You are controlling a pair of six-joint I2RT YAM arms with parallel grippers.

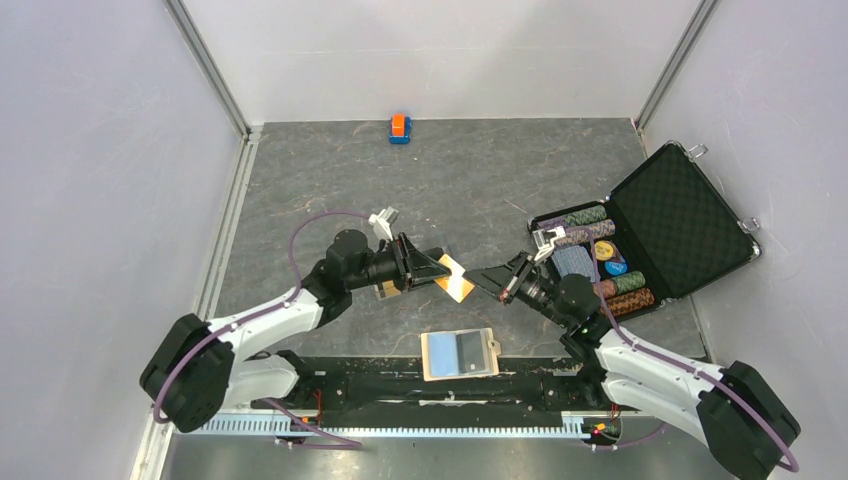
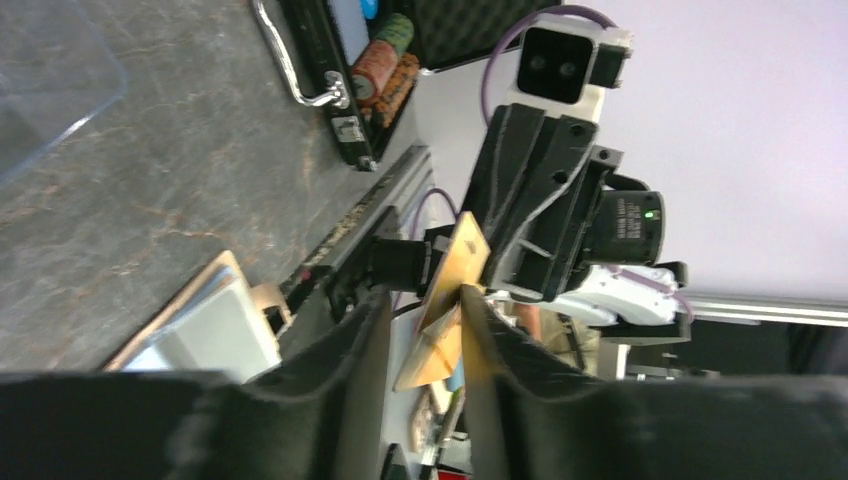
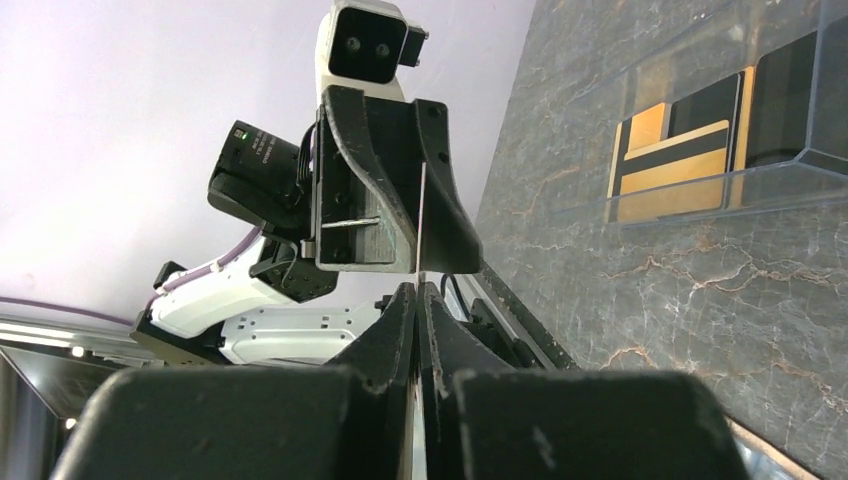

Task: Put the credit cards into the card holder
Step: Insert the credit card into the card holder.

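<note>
Right wrist: gold and black credit cards [image 3: 670, 160] inside clear tray [image 3: 790, 168]

You can read nothing here; the white print on the black motor housing [image 2: 622, 215], right of centre in the left wrist view, is blurred.

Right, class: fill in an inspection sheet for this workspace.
Surface: dark marbled table.
Job's things: gold card up in the air; card holder flat at the near edge; more cards in a clear tray.
Clutter: open black case with poker chips; orange-and-blue block at the back.
Grippers: right gripper shut on the gold card; left gripper open, fingers either side of it.
Cables: purple cable looping off each arm.
Surroundings: pale walls.
</note>
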